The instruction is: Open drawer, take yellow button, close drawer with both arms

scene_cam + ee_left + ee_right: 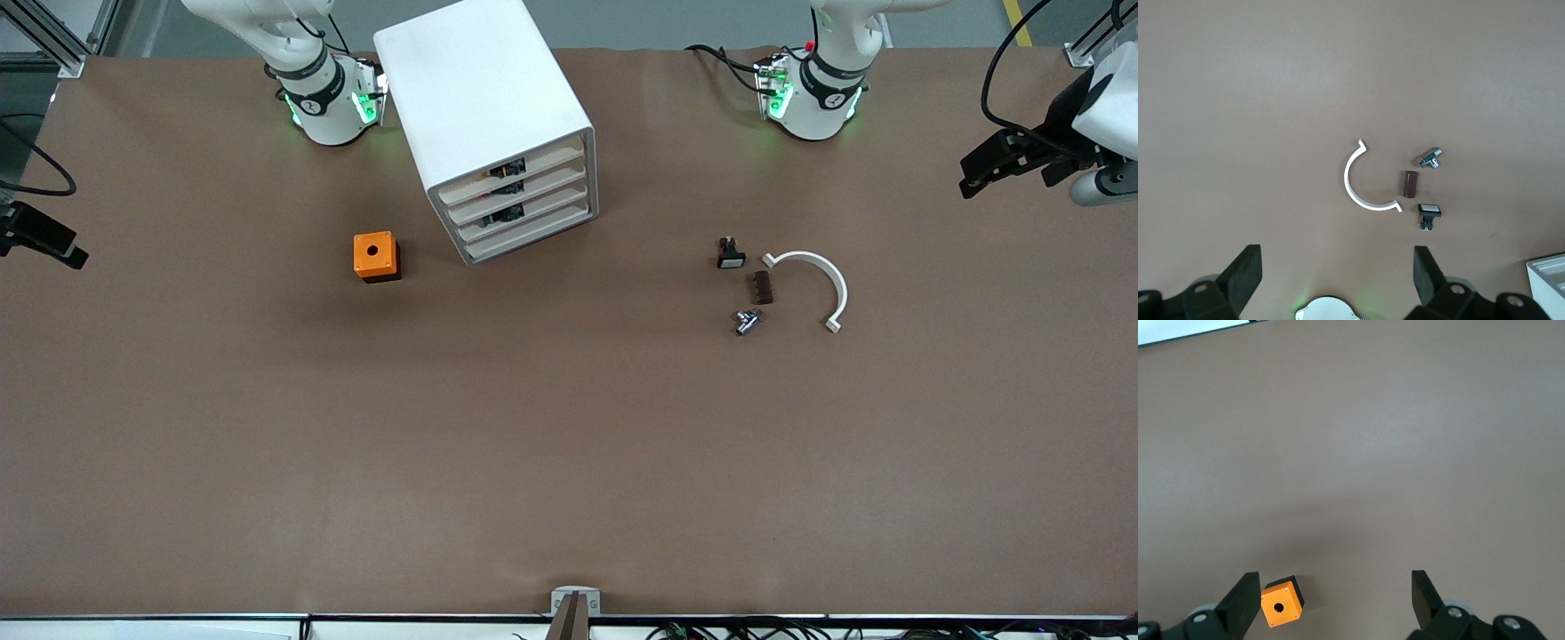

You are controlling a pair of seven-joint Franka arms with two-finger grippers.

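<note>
Cabinet (pixel 480 80) stands top-centre of the front view, between the two arm bases, turned a bit askew; its 4 drawer fronts face the camera. Top drawer (pixel 538 163) is shut, flush w/ the 3 below; dark bits show thru the front gaps of the upper drawers, but the button can't be made out for sure.

Orange cube (pixel 376 256) w/ hole sits mid-upper frame, beside the cabinet toward the right arm's end, a bit nearer the camera; also seen at the bottom edge of the right wrist view (pixel 1281 605).

Toward the left arm's end, a small cluster at about the same height in frame: black-white part (pixel 731 254), brown block (pixel 762 287), metal fitting (pixel 745 321), white arc (pixel 813 284); all close together, none touching as far as I can tell. Same four appear mid-frame in the left wrist view: arc (pixel 1361 183), block (pixel 1409 183), fitting (pixel 1429 157), part (pixel 1429 213); cabinet corner at the lower edge (pixel 1548 280).

Left gripper (pixel 969 182) hangs at the frame edge over the table's left-arm end; fingers (pixel 1245 270) spread wide, nothing held. Right gripper (pixel 53 240) hangs at the other frame edge over the right-arm end; fingers (pixel 1421 590) wide apart, empty.
</note>
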